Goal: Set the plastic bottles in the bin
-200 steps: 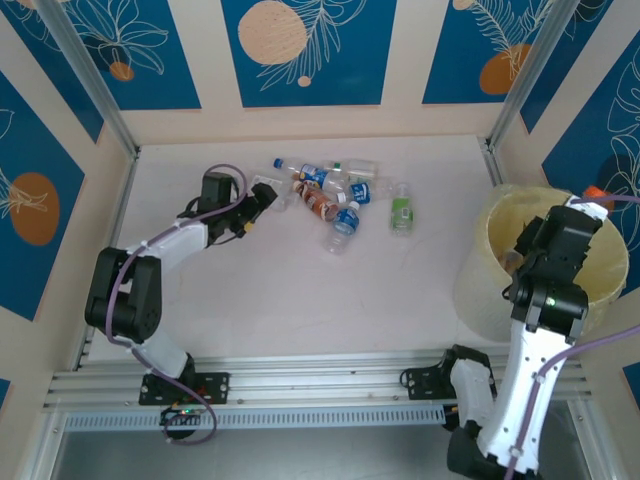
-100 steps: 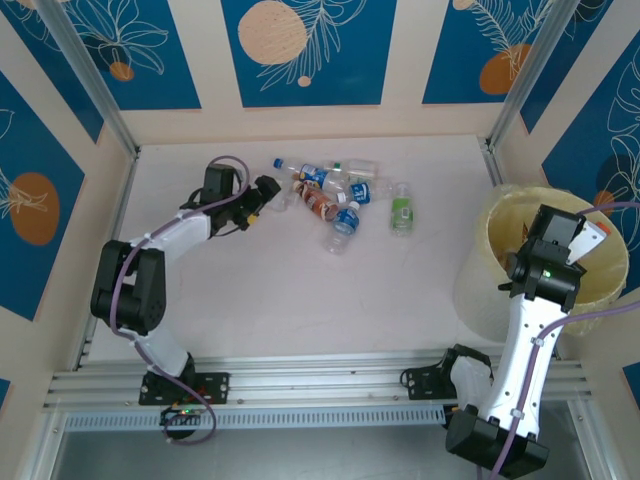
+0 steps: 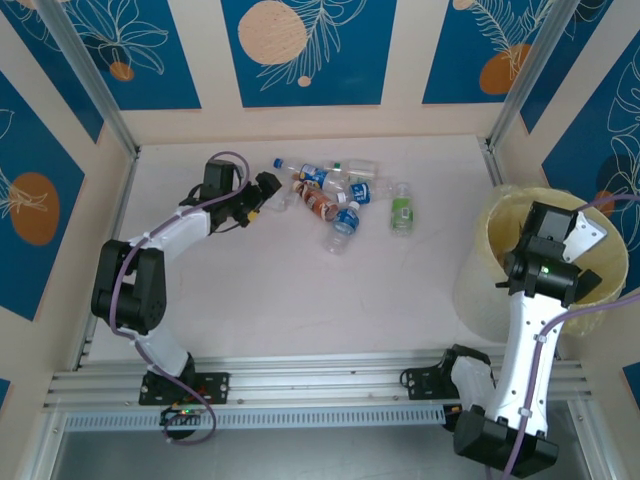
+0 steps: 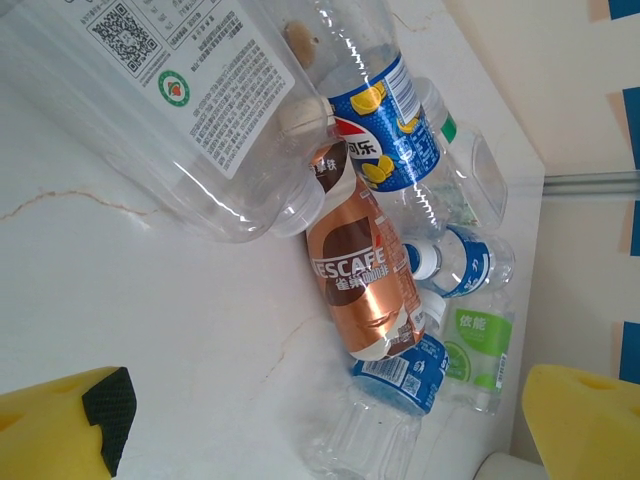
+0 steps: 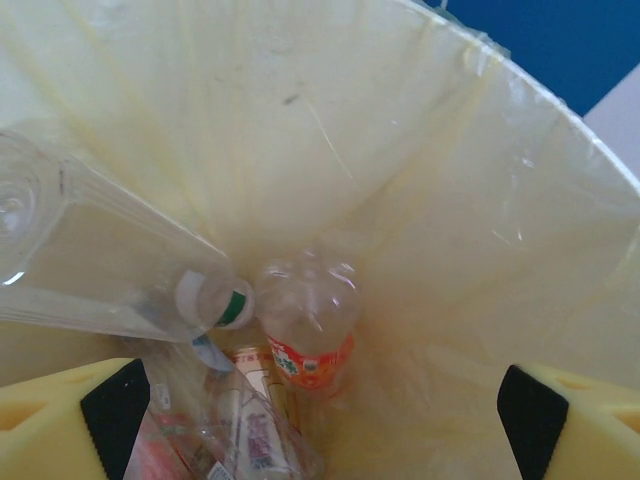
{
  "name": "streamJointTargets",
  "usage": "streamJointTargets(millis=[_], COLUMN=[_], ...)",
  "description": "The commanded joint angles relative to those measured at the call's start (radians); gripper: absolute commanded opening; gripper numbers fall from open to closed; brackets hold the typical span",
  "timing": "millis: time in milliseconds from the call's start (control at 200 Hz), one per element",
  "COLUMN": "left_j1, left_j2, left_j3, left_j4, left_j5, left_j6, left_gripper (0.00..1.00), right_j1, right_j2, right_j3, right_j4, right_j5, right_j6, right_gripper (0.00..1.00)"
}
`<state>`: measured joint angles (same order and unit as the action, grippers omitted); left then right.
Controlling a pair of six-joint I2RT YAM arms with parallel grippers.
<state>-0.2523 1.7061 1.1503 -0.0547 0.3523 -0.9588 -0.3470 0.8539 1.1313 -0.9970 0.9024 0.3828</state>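
Several plastic bottles (image 3: 335, 195) lie in a heap at the back middle of the table. The left wrist view shows a big clear one with a white label (image 4: 180, 100), a blue-labelled one (image 4: 385, 120), a copper Nescafe bottle (image 4: 360, 290), a blue-labelled bottle (image 4: 405, 375) and a green-labelled one (image 4: 478, 345). My left gripper (image 3: 262, 190) (image 4: 320, 430) is open just left of the heap, holding nothing. My right gripper (image 3: 575, 240) (image 5: 320, 425) hangs open over the bin (image 3: 490, 230). Inside lie an orange-labelled bottle (image 5: 310, 335), a clear green-capped bottle (image 5: 100, 270) and others.
The bin's bag lining (image 5: 420, 150) surrounds the right gripper. Blue-and-cream walls close in the table on three sides, with a metal post (image 3: 100, 100) at the back left corner. Bare tabletop (image 3: 300, 290) stretches between the heap and the arm bases.
The right wrist has turned and settled over the bin's mouth. The left gripper has risen slightly.
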Motion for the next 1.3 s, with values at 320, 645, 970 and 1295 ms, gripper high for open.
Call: streamJointTargets(millis=[320,645,970,1295], left_j1=[0.013,0.018,0.022,0.024], left_j2=[-0.044,-0.062,-0.054,-0.059], left_j3=[-0.037,-0.067,-0.082,-0.102], left_j4=[-0.020,-0.016,-0.003,0.039], left_j5=[-0.002,-0.014,-0.012,-0.004], left_j6=[0.025,0.029,0.021,-0.001], left_gripper=[1.00,1.00,1.00,1.00], right_j1=[0.156,0.221,0.359,0.618], right_j2=[-0.002,-0.044,-0.057,-0.028], right_j3=[0.071,0.081,0.079,0.083], right_j4=[0.003,0.051,0.169,0.415], right_j5=[0.062,-0.010,-0.131,-0.377], right_j6=[0.033,0.047,0.030,-0.054], right_gripper=[0.94,1.00,1.00,1.00])
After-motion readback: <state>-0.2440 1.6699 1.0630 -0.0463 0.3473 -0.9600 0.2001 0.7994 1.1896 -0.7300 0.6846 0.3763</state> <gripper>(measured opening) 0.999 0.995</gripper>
